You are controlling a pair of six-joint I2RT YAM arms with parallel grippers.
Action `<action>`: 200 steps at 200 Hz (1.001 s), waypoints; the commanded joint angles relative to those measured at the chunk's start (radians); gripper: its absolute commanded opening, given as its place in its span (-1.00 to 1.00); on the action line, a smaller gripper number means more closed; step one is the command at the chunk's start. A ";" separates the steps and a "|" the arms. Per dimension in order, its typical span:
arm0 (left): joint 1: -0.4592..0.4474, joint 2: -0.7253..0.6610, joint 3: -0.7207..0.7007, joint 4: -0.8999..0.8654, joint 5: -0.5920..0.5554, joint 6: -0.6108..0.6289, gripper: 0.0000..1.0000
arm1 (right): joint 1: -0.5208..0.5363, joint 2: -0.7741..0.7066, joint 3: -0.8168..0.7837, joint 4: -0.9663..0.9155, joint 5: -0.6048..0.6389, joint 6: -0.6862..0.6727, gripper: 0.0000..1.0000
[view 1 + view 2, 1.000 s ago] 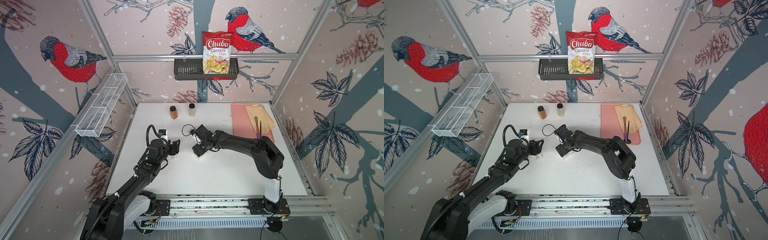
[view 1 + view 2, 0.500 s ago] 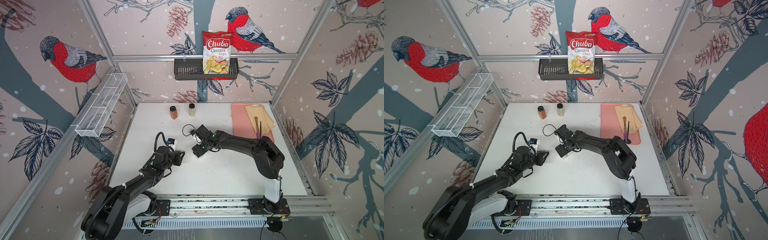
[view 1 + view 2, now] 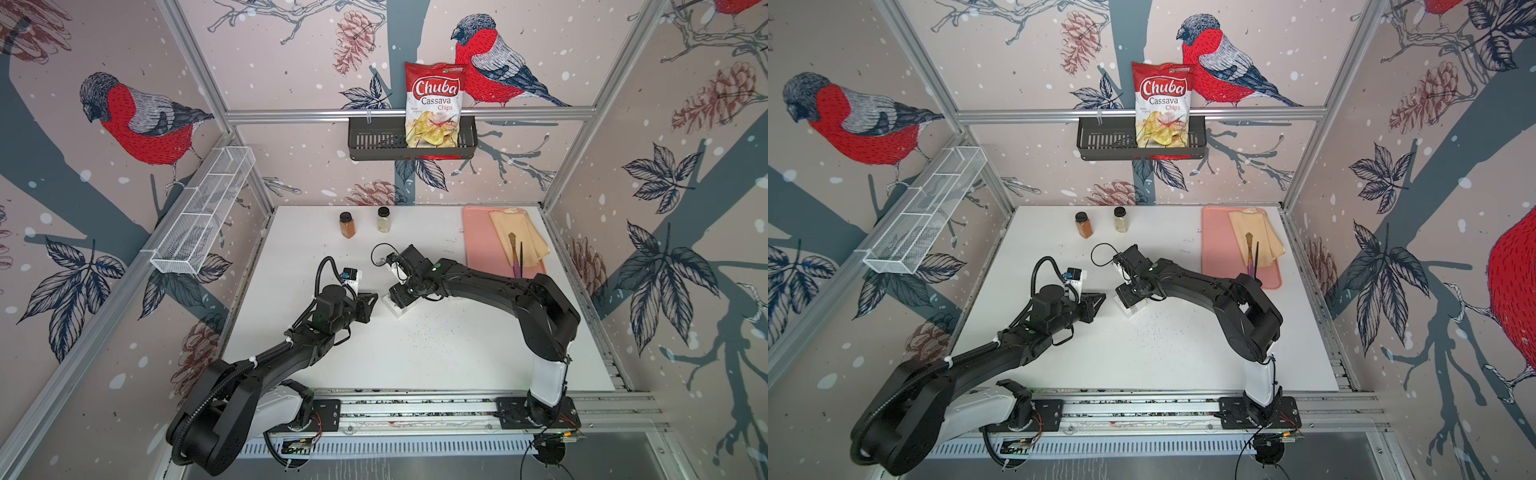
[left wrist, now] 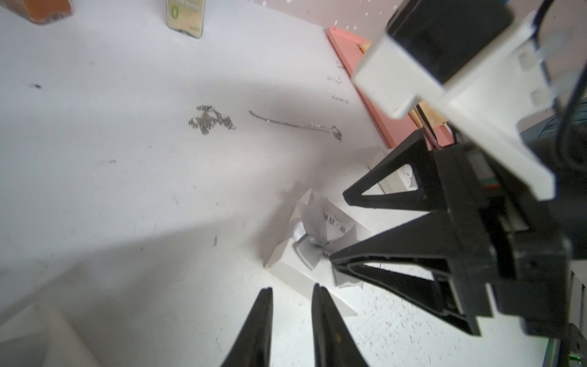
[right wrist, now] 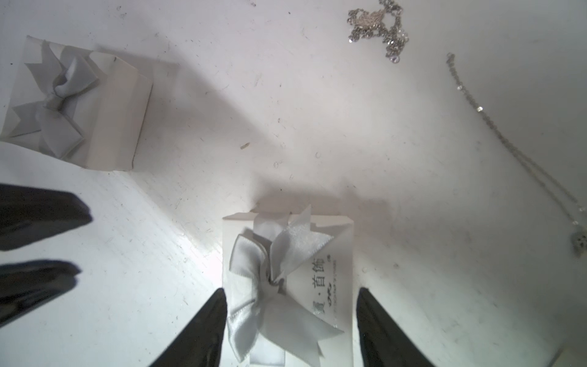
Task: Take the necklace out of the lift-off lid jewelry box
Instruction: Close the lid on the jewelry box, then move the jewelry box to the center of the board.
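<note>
Lid trouble is what worries me most. My right gripper (image 5: 291, 292) has its jaws apart astride the white jewelry box (image 5: 320, 286), which sits near the middle of the frame in both top views. One finger meets the ribbon side and its mate stands just off the wall, so I cannot call it a grip yet. The lid is on under its bow (image 5: 270, 279), so the necklace I want must be inside, out of sight.

If the jaws pinch low, I judge base and lid will rise together. If they bite the satin, the hold may slip or skew the box. My left gripper (image 4: 293, 287), jaws nearly together with a slim gap and nothing in them, sits just frame-left of the box. Unless it pins the base, the whole box could lift or slide.

On the table (image 3: 415, 353) lie a bunched chain (image 4: 211, 120) and a stretched chain (image 4: 295, 125), up-frame of the box. A swinging arm could drag them, or I could mistake one for my target. A second bowed box (image 5: 76, 108) close by invites the same mix-up.
</note>
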 commanded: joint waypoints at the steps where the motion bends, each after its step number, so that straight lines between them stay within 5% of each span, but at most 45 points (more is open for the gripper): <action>1: -0.001 -0.034 0.026 -0.040 -0.074 0.013 -0.41 | 0.014 0.007 0.008 -0.003 0.018 0.015 0.18; 55: 0.009 -0.175 0.042 -0.137 -0.283 0.010 -0.36 | 0.038 0.057 -0.006 0.008 0.077 0.045 0.00; 116: 0.088 -0.315 0.027 -0.210 -0.321 -0.010 -0.35 | 0.059 0.091 -0.006 -0.012 0.171 0.054 -0.04; 151: 0.119 -0.389 0.013 -0.235 -0.374 -0.014 -0.29 | 0.084 0.028 -0.021 0.022 0.223 -0.002 0.83; 200: 0.129 -0.445 -0.003 -0.265 -0.407 -0.029 -0.26 | 0.080 0.050 -0.008 0.023 0.194 -0.034 0.99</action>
